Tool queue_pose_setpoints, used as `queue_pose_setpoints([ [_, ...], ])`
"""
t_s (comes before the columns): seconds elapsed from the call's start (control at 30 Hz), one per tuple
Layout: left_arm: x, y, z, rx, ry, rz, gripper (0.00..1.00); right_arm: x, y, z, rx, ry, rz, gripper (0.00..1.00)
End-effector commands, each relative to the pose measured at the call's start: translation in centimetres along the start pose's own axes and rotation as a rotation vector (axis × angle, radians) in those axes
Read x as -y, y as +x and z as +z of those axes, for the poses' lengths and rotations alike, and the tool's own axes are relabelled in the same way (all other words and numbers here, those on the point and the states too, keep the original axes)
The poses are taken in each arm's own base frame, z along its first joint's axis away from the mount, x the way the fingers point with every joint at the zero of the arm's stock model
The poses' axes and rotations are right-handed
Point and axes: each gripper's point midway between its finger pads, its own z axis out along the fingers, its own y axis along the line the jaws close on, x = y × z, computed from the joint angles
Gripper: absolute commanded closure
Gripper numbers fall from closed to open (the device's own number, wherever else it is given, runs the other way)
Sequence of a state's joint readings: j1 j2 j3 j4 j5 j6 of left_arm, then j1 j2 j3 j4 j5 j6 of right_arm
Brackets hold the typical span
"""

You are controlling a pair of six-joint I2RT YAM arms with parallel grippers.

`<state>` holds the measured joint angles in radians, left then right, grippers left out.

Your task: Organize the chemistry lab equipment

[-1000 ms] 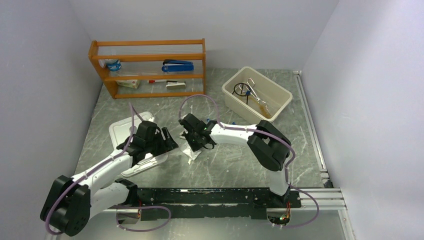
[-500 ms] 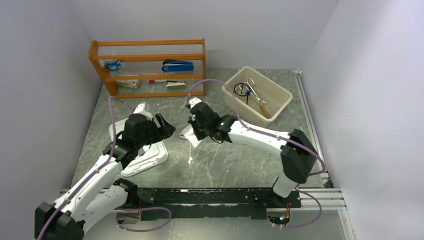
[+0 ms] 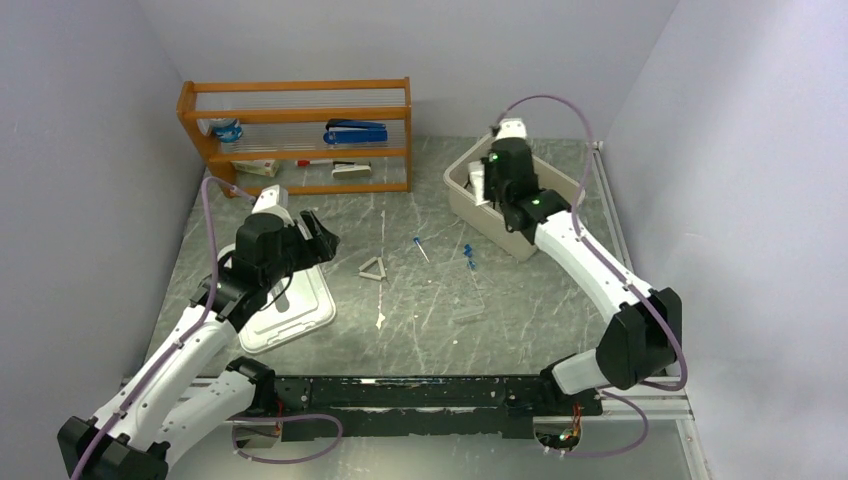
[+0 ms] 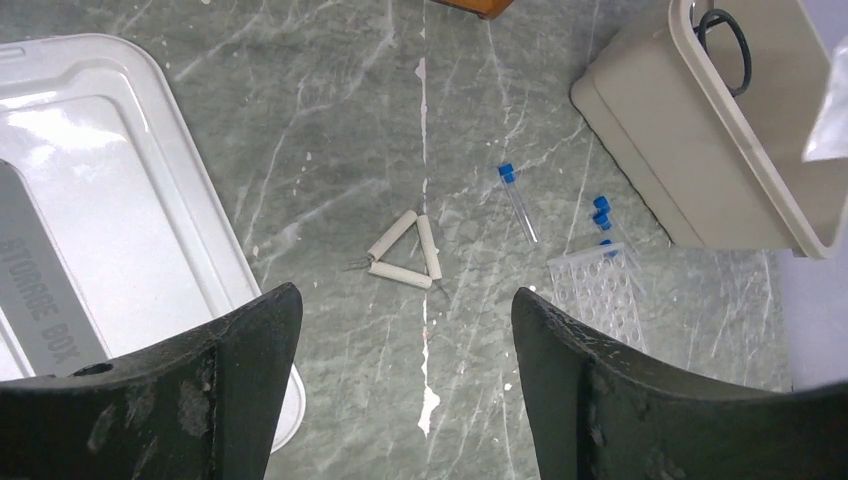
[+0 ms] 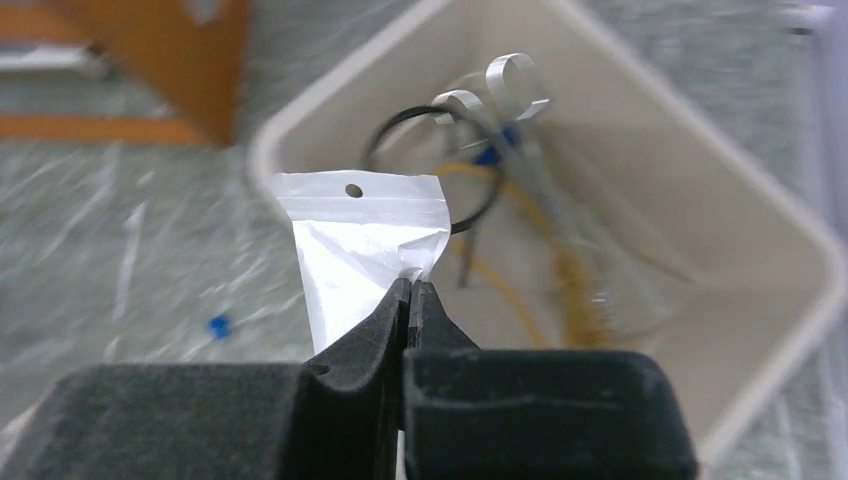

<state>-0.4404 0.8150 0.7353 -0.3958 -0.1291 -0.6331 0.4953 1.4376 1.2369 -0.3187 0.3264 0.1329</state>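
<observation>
My right gripper (image 5: 410, 285) is shut on a white paper packet (image 5: 360, 235) and holds it over the near-left rim of the beige bin (image 3: 560, 185). The bin holds a black ring (image 5: 400, 125), metal tongs (image 5: 500, 85) and amber tubing (image 5: 570, 270). In the top view the right gripper (image 3: 487, 185) is at the bin's left edge. On the table lie a triangle (image 3: 373, 266), blue-capped tubes (image 3: 420, 247) and a clear rack (image 3: 467, 300). My left gripper (image 4: 405, 330) is open and empty, above the table near the triangle (image 4: 403, 252); tube (image 4: 516, 200) and rack (image 4: 600, 295) show there too.
A white storage-box lid (image 3: 290, 310) lies under the left arm. An orange shelf (image 3: 300, 135) with a blue stapler (image 3: 355, 131) stands at the back left. A small white mark is on the table. Grey walls close in both sides.
My right arm has swung from the table's middle up and right to the bin, carrying the white packet. My left gripper has drawn back slightly over the lid's edge.
</observation>
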Motion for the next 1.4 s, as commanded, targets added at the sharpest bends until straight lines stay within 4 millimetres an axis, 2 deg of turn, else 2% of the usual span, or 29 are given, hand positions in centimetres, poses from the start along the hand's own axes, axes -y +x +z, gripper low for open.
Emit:
queue_pose_setpoints([
  [0.0, 0.0, -0.9, -0.2, 0.015, -0.013, 0.037, 0.19, 7.3, -1.2, 0.6, 0.055, 0.232, 0.011, 1.0],
  [0.1, 0.1, -0.6, 0.1, 0.005, -0.006, 0.039, 0.19, 11.0, -0.1, 1.9, 0.027, 0.327, 0.038, 1.0],
  [0.2, 0.0, -0.3, 0.4, -0.009, -0.015, 0.046, 0.19, 13.8, 1.7, 3.0, -0.021, 0.398, 0.066, 1.0],
  [0.3, -0.3, -0.1, 0.6, -0.019, -0.025, 0.052, 0.19, 15.2, 3.9, 3.7, -0.073, 0.443, 0.078, 1.0],
  [0.43, -0.3, 0.3, 1.0, -0.028, -0.023, 0.048, 0.19, 15.6, 6.7, 5.2, -0.128, 0.451, 0.088, 1.0],
  [0.6, 0.1, 0.4, 1.1, -0.033, -0.006, 0.044, 0.18, 14.8, 8.2, 6.5, -0.193, 0.413, 0.093, 1.0],
  [0.7, 0.0, 0.3, 1.1, -0.027, -0.007, 0.046, 0.18, 15.0, 7.9, 6.3, -0.207, 0.433, 0.102, 0.83],
  [0.8, -0.1, 0.1, 1.0, -0.022, -0.017, 0.051, 0.17, 14.8, 6.9, 5.6, -0.185, 0.421, 0.107, 0.73],
  [0.93, -0.2, -0.2, 1.0, -0.012, -0.026, 0.057, 0.16, 13.4, 5.1, 4.3, -0.143, 0.342, 0.114, 0.67],
  [1.03, -0.3, -0.5, 0.9, -0.005, -0.036, 0.061, 0.16, 11.3, 3.3, 3.0, -0.097, 0.257, 0.117, 0.64],
  [1.23, -0.5, -1.3, 0.5, 0.012, -0.06, 0.077, 0.13, 4.4, 0.1, 0.0, 0.035, 0.036, 0.053, 0.54],
  [1.37, -0.8, -3.3, -0.5, 0.062, -0.107, 0.115, 0.1, -1.8, -0.2, -1.4, 0.055, -0.134, 0.028, 0.51],
])
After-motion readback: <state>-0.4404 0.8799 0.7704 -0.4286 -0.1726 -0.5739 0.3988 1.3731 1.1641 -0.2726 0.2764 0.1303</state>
